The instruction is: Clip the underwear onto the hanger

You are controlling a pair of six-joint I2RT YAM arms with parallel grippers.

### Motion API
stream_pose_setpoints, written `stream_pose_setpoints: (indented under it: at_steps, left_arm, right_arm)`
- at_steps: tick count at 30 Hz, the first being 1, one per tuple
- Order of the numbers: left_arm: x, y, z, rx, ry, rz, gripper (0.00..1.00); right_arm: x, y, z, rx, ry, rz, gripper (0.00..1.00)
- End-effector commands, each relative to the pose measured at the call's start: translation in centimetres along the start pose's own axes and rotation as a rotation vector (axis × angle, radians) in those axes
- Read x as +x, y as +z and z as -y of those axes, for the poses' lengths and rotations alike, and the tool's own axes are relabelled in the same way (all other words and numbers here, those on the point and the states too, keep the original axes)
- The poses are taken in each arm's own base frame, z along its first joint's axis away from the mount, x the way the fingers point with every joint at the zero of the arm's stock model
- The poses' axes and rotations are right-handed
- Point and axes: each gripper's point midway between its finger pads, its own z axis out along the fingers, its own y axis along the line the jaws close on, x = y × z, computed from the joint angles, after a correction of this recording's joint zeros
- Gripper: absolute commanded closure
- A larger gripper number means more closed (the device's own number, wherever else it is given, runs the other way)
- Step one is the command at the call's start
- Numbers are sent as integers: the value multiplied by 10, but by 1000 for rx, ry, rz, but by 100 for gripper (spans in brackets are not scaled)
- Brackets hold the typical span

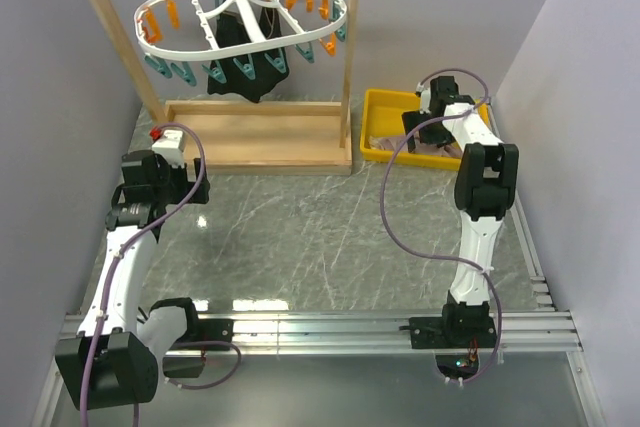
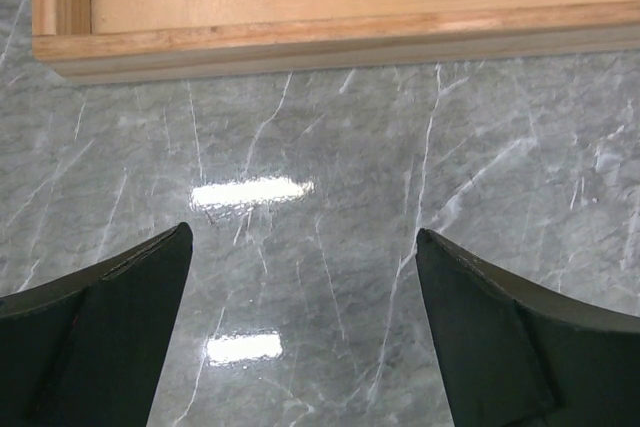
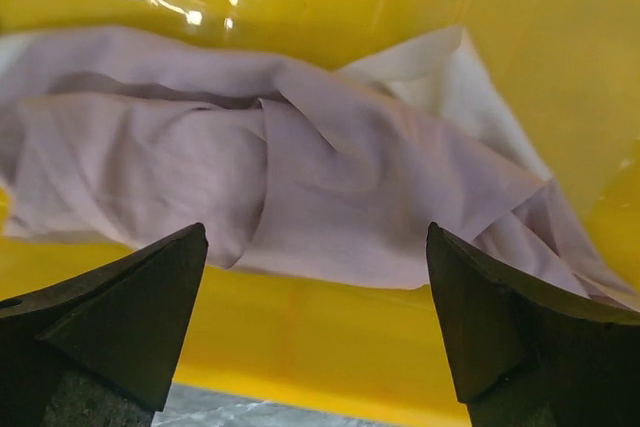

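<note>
The dusty-pink underwear point(image 3: 300, 187) lies crumpled in a yellow tray point(image 3: 330, 337), with a lighter beige part point(image 3: 450, 77) at the upper right. My right gripper point(image 3: 316, 237) is open and empty, inside the tray, right at the fabric. In the top view it point(image 1: 425, 119) sits over the tray point(image 1: 382, 125). The white oval hanger point(image 1: 240, 19) with orange and teal clothespins hangs from the wooden rack point(image 1: 255, 137). My left gripper point(image 2: 303, 237) is open and empty over the marble table near the rack's base point(image 2: 330, 7).
A black garment point(image 1: 245, 57) is clipped on the hanger. The wooden rack's base board stands at the back left, with my left gripper's red-and-white mount point(image 1: 168, 137) next to its left foot. Grey walls close in on both sides.
</note>
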Motion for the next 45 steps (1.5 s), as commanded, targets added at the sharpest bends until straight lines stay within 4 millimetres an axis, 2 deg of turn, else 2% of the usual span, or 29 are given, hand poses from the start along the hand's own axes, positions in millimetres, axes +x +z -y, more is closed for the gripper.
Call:
stream_pose_setpoints:
  at_steps: [1,6,9,11,12,13,15,16,18,19,21,22,24,25,27,28,30,31,35,39,41,42,45]
  left_arm:
    - [-7,-1,-2,-6,30,8,1]
    - [-7,2,-4,-10,27,-2,1]
    - [-7,5,-6,-15,28,-11,1]
    - [-8,4,-6,-18,29,-16,1]
    - [-8,4,-7,-19,29,-19,1]
    - [-8,4,-6,-19,31,-18,1]
    - [-7,3,-7,-23,33,-23,1]
    - [-7,3,-7,-22,35,-23,1]
    - [-7,2,-5,-16,36,-24,1]
    - [-7,2,-6,-17,32,-24,1]
    - [-5,2,-4,-8,24,-36,1]
    - [-7,2,-3,1,24,-38,1]
    - [-7,3,1,24,16,-53,1]
    - [-8,2,3,37,14,-58,1]
    - [-9,3,8,62,8,-65,1]
    - [-12,2,9,69,9,-63,1]
    - [-13,3,13,96,10,-66,1]
    - [-17,2,14,103,10,-59,1]
    - [-20,0,24,165,6,-79,1]
    - [-24,-3,33,220,11,-86,1]
    - [-25,-5,38,253,23,-83,1]
    - [-23,-5,39,262,23,-92,1]
    - [-20,-7,45,298,35,-104,1]
  right_arm:
    - [-6,-2,-3,-21,5,11,4]
    - [10,20,2,7,5,-42,9]
    - [12,28,4,17,3,-61,17]
    - [12,32,4,15,6,-71,31]
    - [14,31,16,22,28,-74,38]
    - [12,30,18,23,28,-73,56]
    - [4,22,19,26,27,-52,77]
    - [-4,13,21,38,27,-26,98]
    - [-13,0,22,39,23,5,100]
    - [-25,-16,23,44,20,47,100]
    - [-38,-36,21,35,15,97,100]
    - [-51,-58,21,36,11,148,100]
    - [-63,-81,13,0,7,200,100]
    - [-72,-104,11,-9,6,241,100]
    - [-80,-126,1,-52,2,279,100]
    - [-84,-144,-3,-66,-3,304,100]
    - [-86,-159,-14,-113,-11,323,100]
    - [-87,-173,-17,-121,-17,343,100]
    - [-81,-202,-37,-194,-34,364,100]
    - [-69,-223,-87,-313,-87,369,100]
    - [-55,-224,-106,-346,-122,352,100]
    - [-48,-224,-126,-373,-160,343,100]
    - [-15,-206,-155,-374,-233,279,100]
